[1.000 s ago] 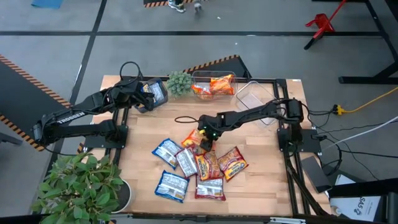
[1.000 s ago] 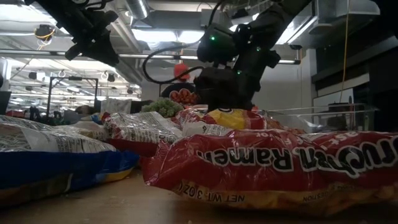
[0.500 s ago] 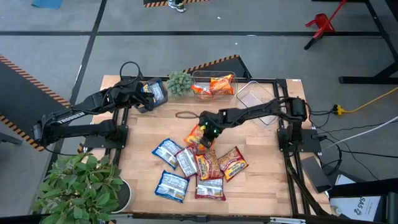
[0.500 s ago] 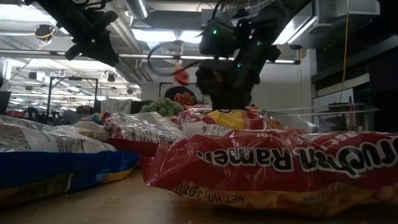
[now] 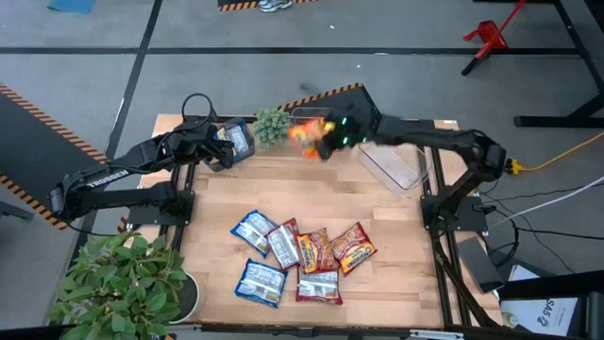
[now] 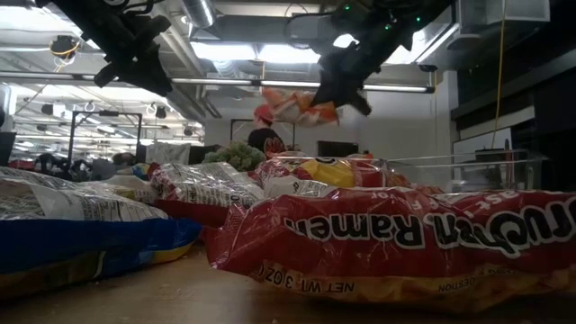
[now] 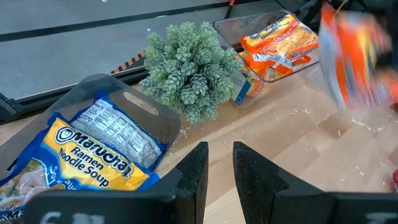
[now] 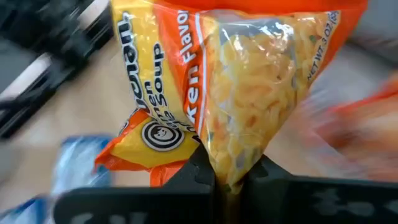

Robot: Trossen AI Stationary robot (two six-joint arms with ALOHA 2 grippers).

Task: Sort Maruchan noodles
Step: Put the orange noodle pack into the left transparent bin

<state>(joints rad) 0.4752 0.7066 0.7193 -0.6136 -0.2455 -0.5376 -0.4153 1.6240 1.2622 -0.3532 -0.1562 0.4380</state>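
Note:
My right gripper [image 5: 327, 142] is shut on an orange Maruchan noodles packet [image 5: 307, 133], high over the far middle of the table, next to a clear bin [image 5: 300, 120] with orange packets [image 7: 278, 41] in it. Several blue, orange and red packets [image 5: 298, 256] lie flat in a pile near the front edge. My left gripper [image 7: 221, 177] hovers open at the far left, above a clear bin [image 7: 147, 109] that holds a blue-and-yellow packet [image 7: 93, 155]. My right gripper pinches the orange packet between its two fingers at one edge [image 8: 229, 163], where the wrapper gathers to a narrow point. The rest of the packet fans out beyond the fingertips. In the low view the packet [image 6: 297, 106] hangs tilted, well clear of the table.
A small green plant [image 5: 272, 125] stands between the two far bins. An empty clear bin [image 5: 392, 153] sits at the far right under my right arm. A big leafy plant [image 5: 123, 283] stands at the near left corner. Bare wood [image 5: 283, 194] lies between pile and bins.
My right gripper has risen from the far end of the pile and swung toward the table's far edge, tipping up toward level. The orange packet has come off the pile with it and now hangs clear beside the bin of orange packets.

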